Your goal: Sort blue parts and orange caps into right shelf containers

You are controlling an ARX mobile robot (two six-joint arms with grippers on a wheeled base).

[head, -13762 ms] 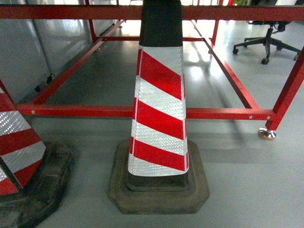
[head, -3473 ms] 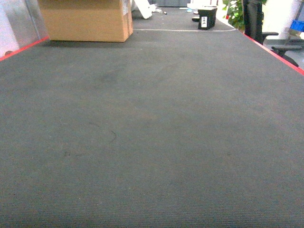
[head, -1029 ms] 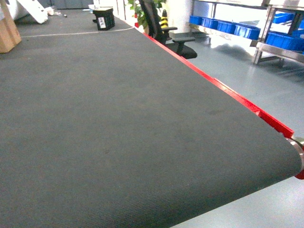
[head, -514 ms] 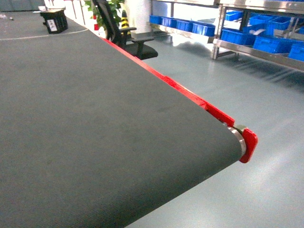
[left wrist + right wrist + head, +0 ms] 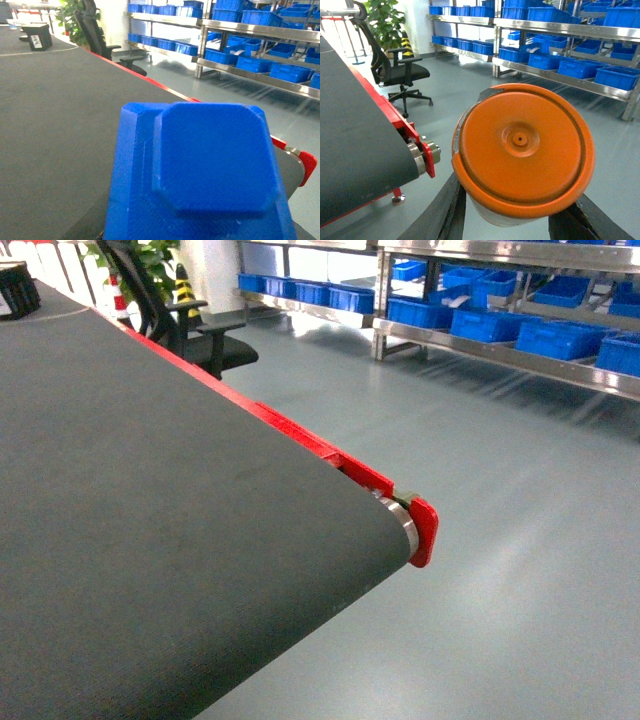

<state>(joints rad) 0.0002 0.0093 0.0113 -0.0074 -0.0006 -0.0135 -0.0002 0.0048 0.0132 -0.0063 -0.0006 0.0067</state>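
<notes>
A big blue part (image 5: 210,165) with a raised octagonal face fills the lower left wrist view, hanging over the dark belt (image 5: 55,115). It hides my left gripper's fingers. In the right wrist view my right gripper (image 5: 515,222) is shut on an orange cap (image 5: 522,150) that sits on a white body. Its black fingers (image 5: 440,220) press on both sides. The cap hangs over the floor beside the belt's end. The right shelf containers (image 5: 555,335) are blue crates in rows on steel racks (image 5: 615,75) across the aisle. Neither gripper shows in the head view.
The conveyor belt (image 5: 130,500) ends at a steel roller with a red end plate (image 5: 422,530). A black office chair (image 5: 190,325) and a potted plant (image 5: 385,20) stand beside the belt's red edge. Grey floor (image 5: 500,540) lies between belt and racks.
The head view has swung to the right. The belt's end has slid left in the picture, and more of the floor and the racks of blue crates shows.
</notes>
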